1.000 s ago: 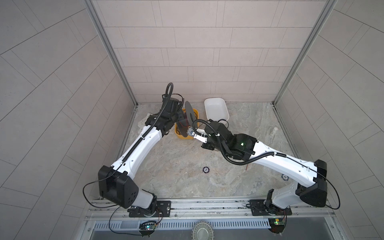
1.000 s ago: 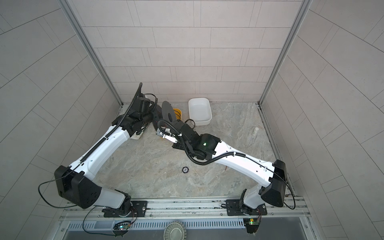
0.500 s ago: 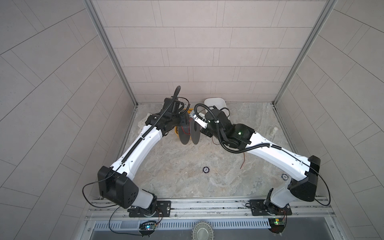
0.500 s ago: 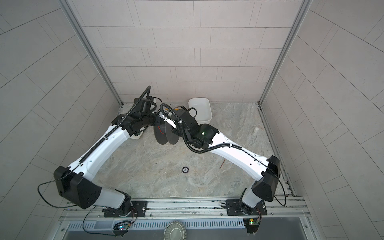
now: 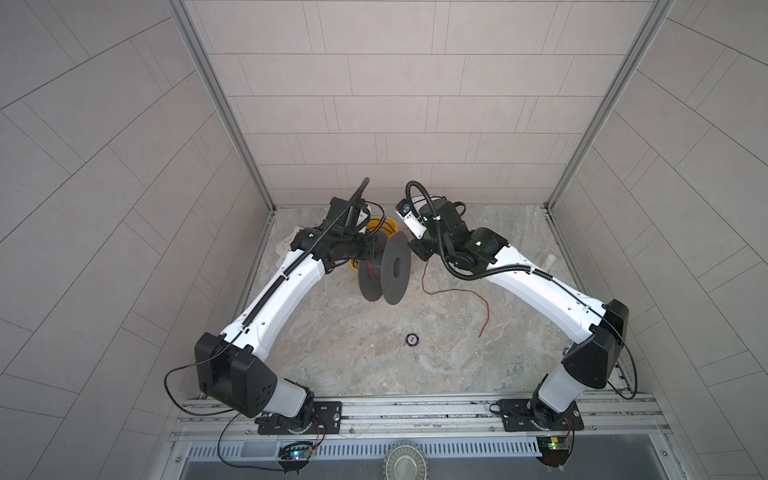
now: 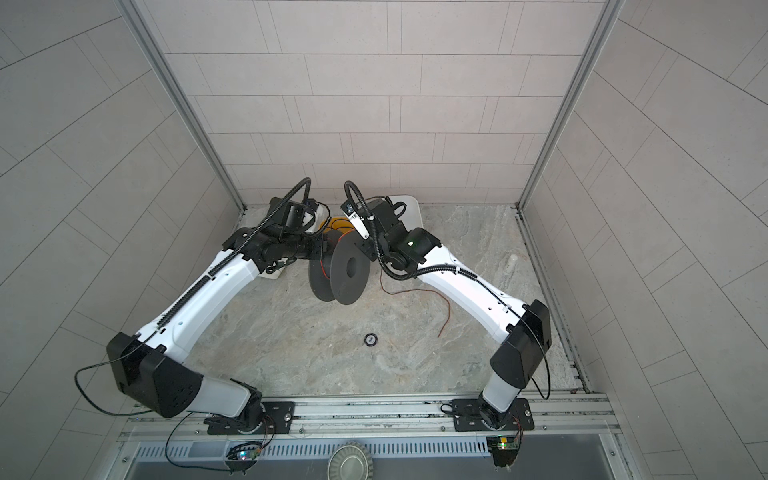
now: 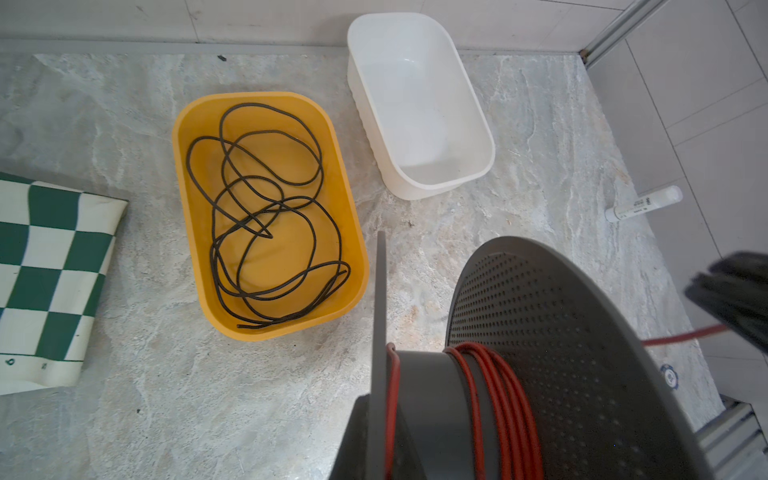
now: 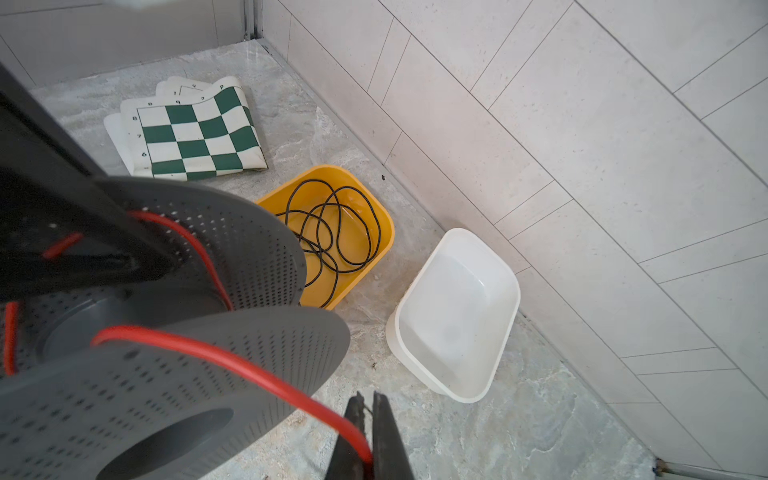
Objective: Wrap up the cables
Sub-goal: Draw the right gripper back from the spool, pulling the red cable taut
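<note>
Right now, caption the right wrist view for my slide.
Right gripper pinches the red wire leading onto the grey spool.

The spool (image 7: pixel 561 332) is matt perforated plastic, the red wire (image 7: pixel 503 386) smooth, the yellow tub (image 7: pixel 245 97) glossy.

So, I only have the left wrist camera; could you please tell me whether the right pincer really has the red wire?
Observer: Yes. In the right wrist view the right pincer is shut on the red wire, which comes to it over the rim of the spool.
Operator: Thanks. Is there more wire beyond that grip?
Observer: Yes. In both top views a free end trails loose on the table beside the right arm.
Operator: And is the spool resting on anything?
Observer: The top views suggest not: it hangs off the table at the left pincer, which is shut on it.
</note>
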Action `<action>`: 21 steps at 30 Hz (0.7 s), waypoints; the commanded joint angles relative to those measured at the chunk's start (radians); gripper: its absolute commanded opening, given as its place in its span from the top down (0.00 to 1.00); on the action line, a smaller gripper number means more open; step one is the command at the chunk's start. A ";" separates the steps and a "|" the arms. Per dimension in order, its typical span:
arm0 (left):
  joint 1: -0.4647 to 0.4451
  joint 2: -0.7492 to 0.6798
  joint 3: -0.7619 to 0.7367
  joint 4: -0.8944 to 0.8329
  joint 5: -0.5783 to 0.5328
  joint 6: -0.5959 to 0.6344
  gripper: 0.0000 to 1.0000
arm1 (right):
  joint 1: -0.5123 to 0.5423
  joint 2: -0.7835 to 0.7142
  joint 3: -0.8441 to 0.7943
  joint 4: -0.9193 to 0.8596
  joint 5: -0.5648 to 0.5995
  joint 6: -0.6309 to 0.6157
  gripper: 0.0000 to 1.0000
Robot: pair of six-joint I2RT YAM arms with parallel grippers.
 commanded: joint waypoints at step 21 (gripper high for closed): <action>0.061 -0.069 0.132 -0.049 0.269 -0.049 1.00 | -0.270 -0.001 -0.198 0.109 -0.430 0.249 1.00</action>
